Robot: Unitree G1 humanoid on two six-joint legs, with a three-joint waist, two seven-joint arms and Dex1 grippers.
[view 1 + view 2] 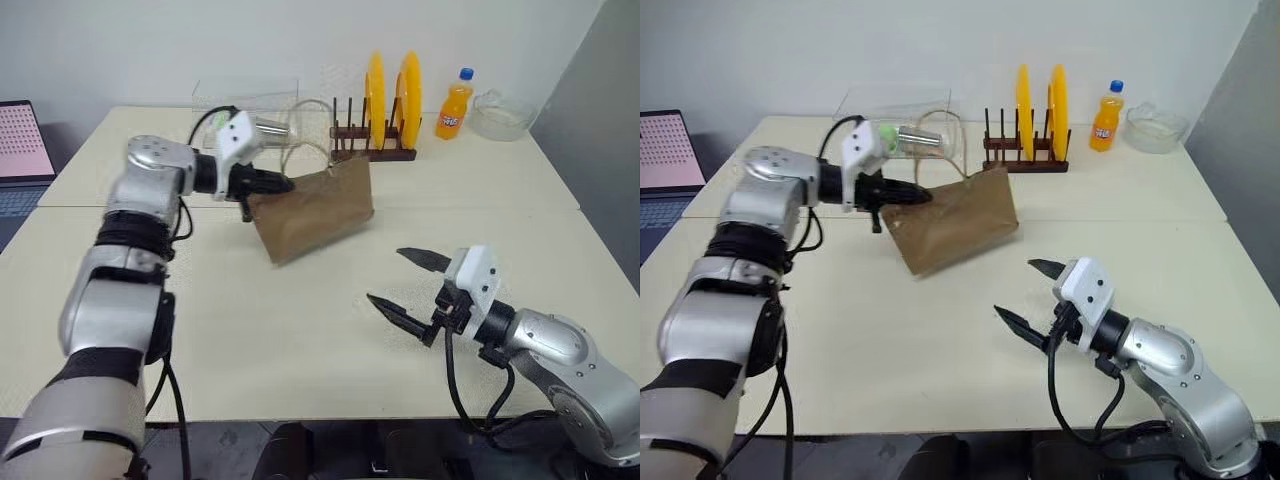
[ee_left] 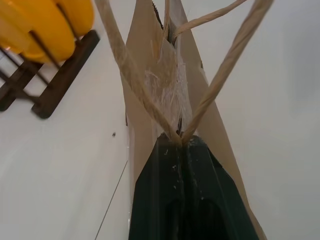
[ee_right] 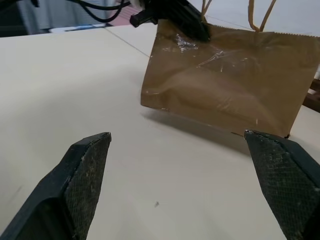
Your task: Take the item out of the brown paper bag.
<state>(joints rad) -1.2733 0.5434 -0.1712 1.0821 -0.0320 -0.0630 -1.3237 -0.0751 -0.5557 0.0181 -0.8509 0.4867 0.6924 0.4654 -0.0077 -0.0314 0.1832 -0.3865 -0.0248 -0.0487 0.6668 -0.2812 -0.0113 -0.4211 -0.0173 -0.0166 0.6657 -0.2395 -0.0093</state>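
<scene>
The cream surface (image 1: 300, 340) is carrying nearly everything, and it is made of tables pushed together, with seams showing between them. One brown paper bag (image 1: 318, 208) is hanging tilted over the middle of it, its bottom clear of the surface, its two tan cord handles (image 2: 131, 75) pulled toward the left end effector (image 1: 272, 184). That end effector is clamping narrow on the bag's top edge where the handles meet (the left wrist view is showing both cords converging right at the black fingertips (image 2: 170, 150)). The bag's mouth is pinched nearly flat there, and the item inside is hidden, so its place cannot be told. The right end effector (image 1: 407, 285) is hovering near the front edge of the surface, apart from the bag and nearer the robot, with its two fingers spread wide and nothing between them. Behind the bag, one dark wooden dish rack (image 1: 368, 148) is holding two yellow plates (image 1: 408, 98) upright. One orange soda bottle (image 1: 454, 104) with a blue cap is standing beside one clear glass bowl (image 1: 502, 114) at the far right corner. One laptop (image 1: 22, 150) is showing at the left edge.
</scene>
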